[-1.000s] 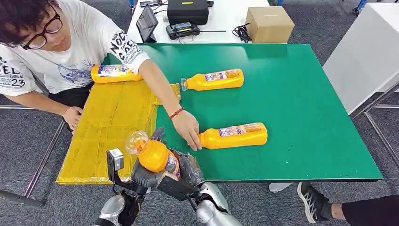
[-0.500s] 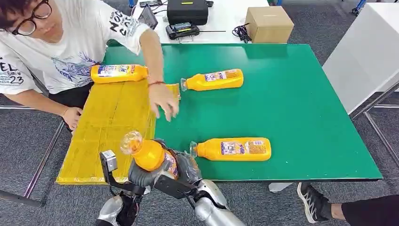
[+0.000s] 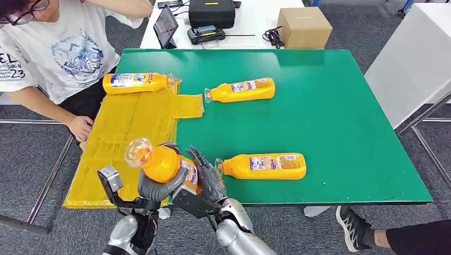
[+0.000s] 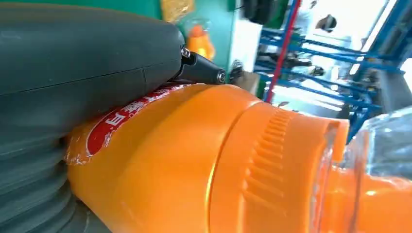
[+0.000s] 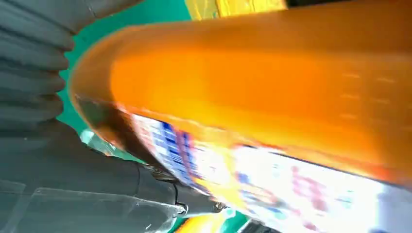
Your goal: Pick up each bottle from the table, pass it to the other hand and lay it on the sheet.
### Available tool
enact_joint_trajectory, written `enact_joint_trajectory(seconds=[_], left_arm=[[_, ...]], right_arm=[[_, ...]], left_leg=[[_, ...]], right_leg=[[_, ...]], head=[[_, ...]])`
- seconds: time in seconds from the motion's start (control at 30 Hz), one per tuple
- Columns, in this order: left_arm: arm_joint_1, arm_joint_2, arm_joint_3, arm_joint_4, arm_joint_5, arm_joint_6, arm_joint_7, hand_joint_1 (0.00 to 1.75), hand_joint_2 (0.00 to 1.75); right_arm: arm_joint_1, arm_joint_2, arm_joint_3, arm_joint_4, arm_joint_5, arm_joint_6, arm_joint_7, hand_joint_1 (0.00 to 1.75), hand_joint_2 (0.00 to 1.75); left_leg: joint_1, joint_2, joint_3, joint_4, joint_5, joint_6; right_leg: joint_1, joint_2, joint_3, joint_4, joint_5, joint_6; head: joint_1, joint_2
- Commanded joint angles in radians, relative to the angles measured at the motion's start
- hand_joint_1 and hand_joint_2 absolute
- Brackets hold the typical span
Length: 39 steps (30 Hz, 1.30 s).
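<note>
**Bottle held in the left hand at the table's near edge**

An orange bottle (image 3: 162,164) is held above the near edge of the green table (image 3: 340,122), its clear cap tilted up and away toward the robot's left. The left hand (image 3: 157,187) is wrapped under and around the bottle's body; in the left wrist view the grey thumb (image 4: 87,63) is pressed against the bottle (image 4: 194,160) just above its red label. The right hand (image 3: 205,178) is set against the bottle's base end, with dark fingers (image 3: 198,159) spread upward beside it. In the right wrist view the bottle (image 5: 272,82) lies close across the palm, but the right hand is open, not clamped on it.

Three more bottles are lying on their sides. A near bottle (image 3: 263,166) rests on the green surface just beside the right hand, cap toward the robot's left. A middle bottle (image 3: 242,90) lies farther back on the table, its cap close to the edge of the yellow sheet (image 3: 127,133). A far bottle (image 3: 135,83) is laid at the sheet's far end.

The sheet covers the left part of the table. A person (image 3: 58,53) in a white shirt is seated beside it, one hand (image 3: 81,127) resting at the sheet's edge.
</note>
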Motion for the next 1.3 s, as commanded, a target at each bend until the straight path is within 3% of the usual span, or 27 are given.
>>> enact_joint_trajectory(seconds=[0.03,0.43,0.53,0.7,0.77,0.8,0.9,1.2,1.3], left_arm=[[-0.114,-0.001,0.071,-0.083,-0.049,0.104,-0.056,1.75,1.75],[-0.108,-0.003,0.068,-0.08,-0.048,0.102,-0.059,1.75,1.75],[-0.132,0.003,0.09,-0.07,-0.121,0.204,-0.096,1.75,1.75],[-0.229,0.061,0.155,0.068,-0.584,0.586,-0.209,1.75,1.75],[-0.276,0.079,0.201,0.187,-0.661,0.609,-0.182,1.75,1.75],[-0.31,0.096,0.214,0.284,-0.799,0.692,-0.182,1.75,1.75],[-0.368,0.108,0.299,0.458,-1.007,0.727,-0.167,1.75,1.75],[-0.38,0.104,0.299,0.501,-1.037,0.725,-0.134,1.75,1.75],[-0.387,0.098,0.414,0.517,-1.332,0.727,-0.084,1.75,1.75]], right_arm=[[0.098,-0.053,-0.08,-0.273,-0.095,-0.028,-0.027,0.0,0.0],[0.102,-0.053,-0.078,-0.271,-0.095,-0.028,-0.029,0.0,0.0],[0.137,-0.062,-0.106,-0.376,-0.149,-0.068,-0.079,0.0,0.0],[0.201,-0.103,-0.084,-0.706,-0.231,-0.134,-0.188,0.0,0.0],[0.21,-0.112,-0.076,-0.81,-0.268,-0.151,-0.196,0.0,0.0],[0.204,-0.121,-0.065,-0.856,-0.269,-0.164,-0.2,0.0,0.0],[0.196,-0.132,-0.053,-0.909,-0.283,-0.169,-0.201,0.0,0.0],[0.195,-0.133,-0.048,-0.892,-0.286,-0.174,-0.219,0.0,0.0],[0.177,-0.135,-0.032,-0.887,-0.282,-0.165,-0.205,0.0,0.0]], left_leg=[[0.001,-0.003,0.0,0.001,0.0,-0.001],[0.001,-0.001,0.004,-0.001,-0.001,-0.001],[0.001,-0.002,0.003,0.0,-0.001,-0.001],[0.0,-0.002,0.001,0.0,0.0,-0.001],[0.0,-0.002,0.001,0.0,0.0,-0.001],[0.0,-0.002,0.004,0.0,-0.001,-0.002],[0.0,-0.002,0.004,-0.001,0.0,-0.001],[0.001,0.0,0.006,-0.001,-0.002,-0.002],[0.001,0.001,0.006,-0.001,-0.002,-0.002]], right_leg=[[0.001,-0.004,0.002,0.0,-0.001,-0.001],[0.001,-0.001,0.005,-0.001,-0.002,-0.001],[0.001,-0.002,0.004,0.0,-0.001,-0.002],[0.0,-0.002,0.002,0.0,-0.001,-0.001],[0.0,-0.002,0.002,0.001,-0.001,-0.001],[0.001,-0.003,0.005,0.001,-0.002,-0.002],[0.0,-0.001,0.004,0.0,-0.001,-0.001],[0.001,-0.001,0.007,-0.001,-0.002,-0.002],[0.001,0.0,0.007,-0.001,-0.001,-0.002]], head=[[0.0,0.0],[0.0,0.0],[0.0,0.0],[0.0,0.0],[0.0,0.0],[0.0,0.0],[0.0,0.0],[0.0,0.0],[0.0,0.0]])
